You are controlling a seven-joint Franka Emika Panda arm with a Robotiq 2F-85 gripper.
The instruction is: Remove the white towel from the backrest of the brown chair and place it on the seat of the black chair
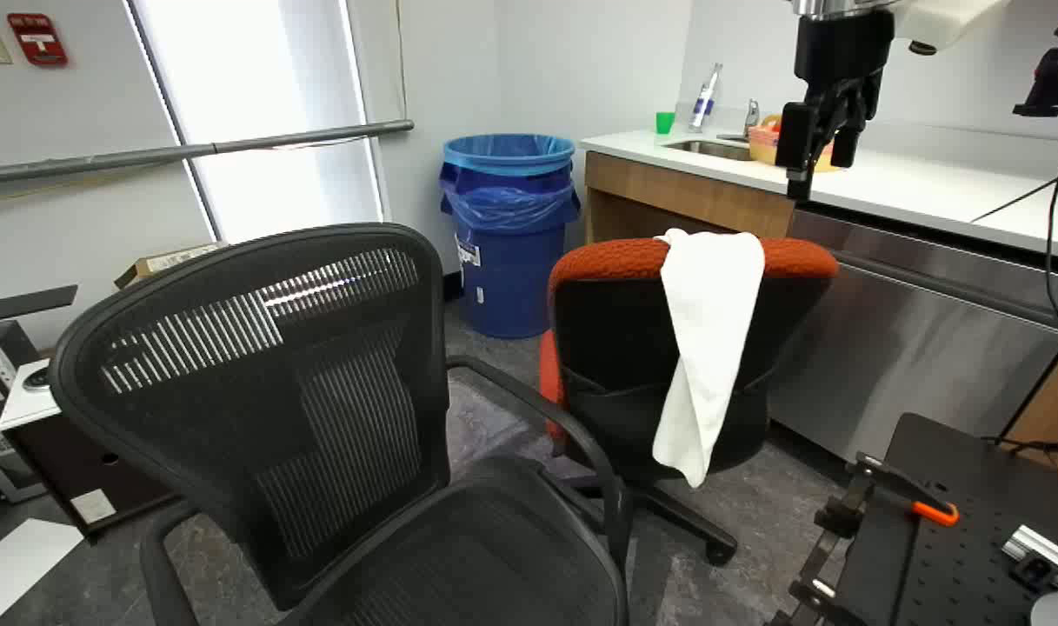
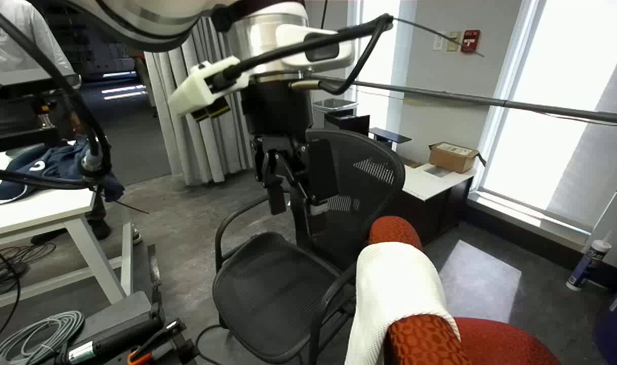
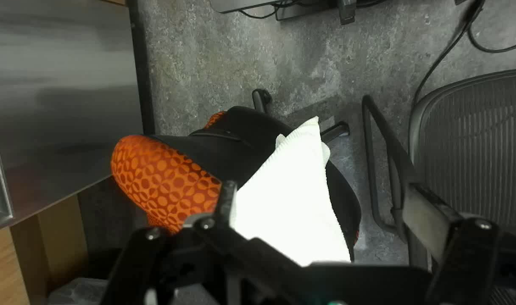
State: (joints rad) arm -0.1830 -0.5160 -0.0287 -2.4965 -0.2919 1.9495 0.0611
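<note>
Two-finger gripper (image 2: 297, 207): jaws spread wide in the wrist view, grasping nothing. In an exterior view it shows against the front edge of the white counter (image 1: 937, 174); whether it is directly above that edge cannot be determined. White towel (image 1: 711, 330): lower than the gripper and apart from it, draped over the top of the backrest of the brown office chair (image 1: 615, 335), one long end hanging down the black back panel. The brown office chair stands before the counter's front edge, near a stainless-steel appliance (image 1: 911, 348) under the countertop. Black mesh-backed chair (image 2: 283, 276): farther out from the same edge, an armrest near the brown office chair. At the counter's end corner: blue trash can (image 1: 507, 261), lined, near it; green cup (image 1: 664, 122) by the end edge, bottle (image 1: 705, 100) beside the cup, sink (image 1: 711, 149) just inward.
</note>
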